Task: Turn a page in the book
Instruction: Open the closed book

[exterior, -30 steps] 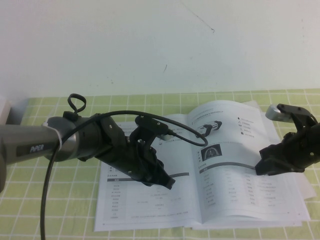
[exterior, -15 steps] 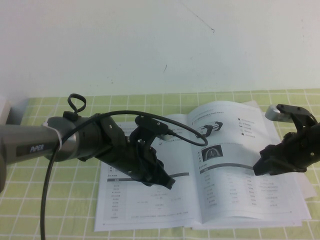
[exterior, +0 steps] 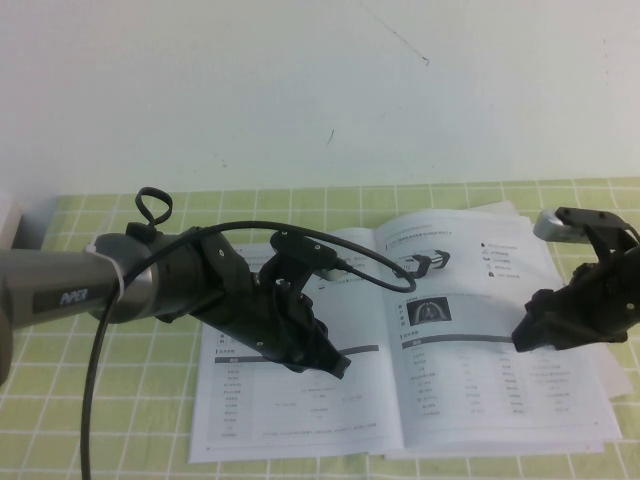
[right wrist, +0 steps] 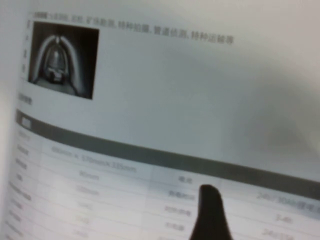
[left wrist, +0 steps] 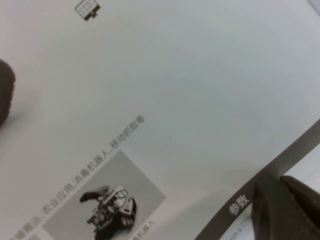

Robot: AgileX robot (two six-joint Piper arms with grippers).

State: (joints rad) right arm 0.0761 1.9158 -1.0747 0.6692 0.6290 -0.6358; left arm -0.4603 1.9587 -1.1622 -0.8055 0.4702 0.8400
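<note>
Open book [exterior: 400, 340] laid flat on a green checked mat [exterior: 60, 420].
The left gripper [exterior: 335, 368] is pressed over the left-hand leaf, finger state not discernible; the right gripper [exterior: 525, 338], likewise indiscernible, is poised at the page [exterior: 480, 330].

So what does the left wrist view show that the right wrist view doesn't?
Only the left wrist view shows a small tracked robot photo on the book's left-hand side, where the left gripper sits. Only the right wrist view shows the semicircular picture and table rows of the page, under the right gripper. Both show a dark grey bar, Chinese text and a dark fingertip.
</note>
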